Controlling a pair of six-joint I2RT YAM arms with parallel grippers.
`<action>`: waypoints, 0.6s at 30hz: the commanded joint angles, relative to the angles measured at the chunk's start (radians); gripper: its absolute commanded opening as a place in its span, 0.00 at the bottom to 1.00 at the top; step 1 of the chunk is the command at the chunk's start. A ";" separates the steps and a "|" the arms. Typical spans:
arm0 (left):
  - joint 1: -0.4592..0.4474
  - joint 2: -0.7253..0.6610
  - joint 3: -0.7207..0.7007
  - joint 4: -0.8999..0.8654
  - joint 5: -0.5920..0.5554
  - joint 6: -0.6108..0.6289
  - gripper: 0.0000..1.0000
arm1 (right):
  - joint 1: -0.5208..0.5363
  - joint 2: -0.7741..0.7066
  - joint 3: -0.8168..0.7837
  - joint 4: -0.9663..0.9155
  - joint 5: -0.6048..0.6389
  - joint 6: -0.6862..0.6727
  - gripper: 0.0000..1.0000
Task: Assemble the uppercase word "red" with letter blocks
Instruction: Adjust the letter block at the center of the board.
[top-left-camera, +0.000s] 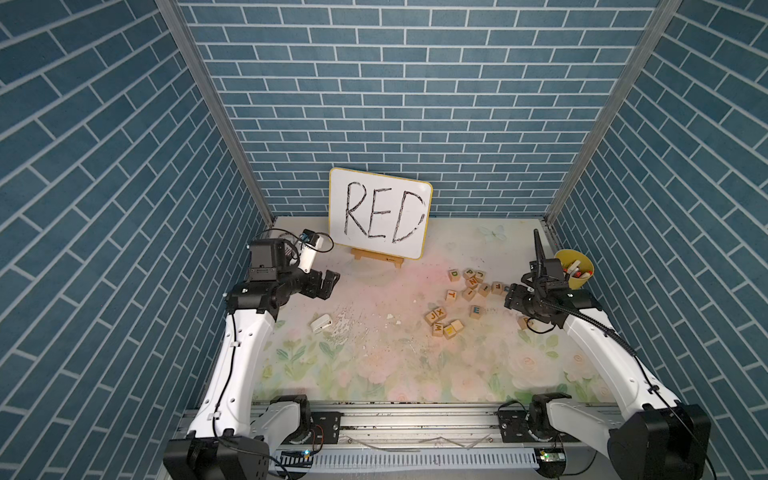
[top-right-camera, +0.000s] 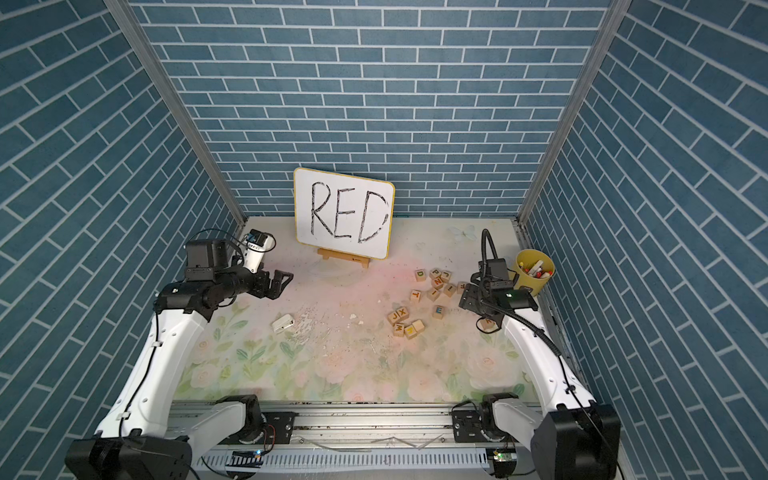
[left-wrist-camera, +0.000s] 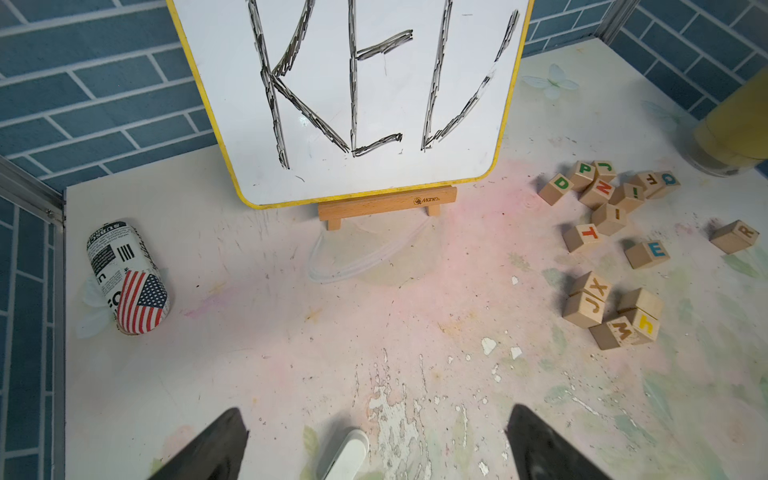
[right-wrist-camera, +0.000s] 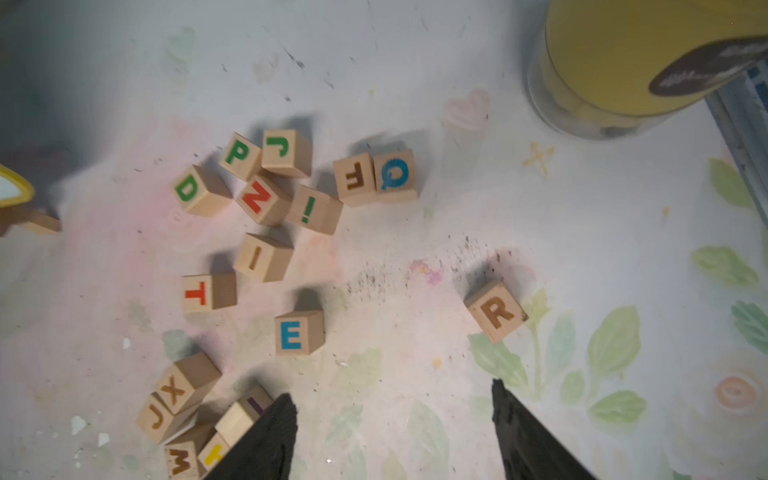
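- Broadly, the worktop (top-left-camera: 374, 357) has plenty of bare space in front of the whiteboard (top-left-camera: 380, 214). I judge the word should be laid out there, R first, with room kept for two more blocks toward the board's D end.
- The yellow cup (top-left-camera: 575, 270) stands well past the board's D end. Both top views show pens inside it, while the wrist views give only its wall.
- The left gripper (left-wrist-camera: 376, 411) hangs near the board's R end, spread wide and empty, above a small white clip (left-wrist-camera: 345, 457).
- The right gripper (right-wrist-camera: 392, 392) hovers past the board's D end, its fingers apart with nothing between them. The step in hand looks like a reach for the R.
- A flag-printed roll (left-wrist-camera: 129, 278) lying beyond the board's R end shows only in the left wrist view.
- The R block (right-wrist-camera: 496, 311) lies alone and askew, farthest out past the D end. To grip it well, turn the wrist square to two flat faces, centre over it, lower, then close, keeping the letter up.
- In a top view the R block is mostly hidden under the right arm, but both wrist views show it whole.
- The E block (right-wrist-camera: 298, 332) stands by itself nearer the board, and the D block (right-wrist-camera: 201, 191) sits at the edge of a cluster closest to it.
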 joint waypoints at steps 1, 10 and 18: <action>-0.004 0.022 0.050 -0.097 0.029 0.050 0.99 | 0.031 0.038 0.035 -0.172 0.104 0.063 0.76; -0.033 0.100 0.057 -0.167 0.055 0.082 0.99 | 0.033 0.125 0.027 -0.187 0.195 0.043 0.78; -0.058 0.101 0.033 -0.144 0.017 0.092 0.99 | 0.000 0.257 0.032 -0.071 0.153 -0.010 0.84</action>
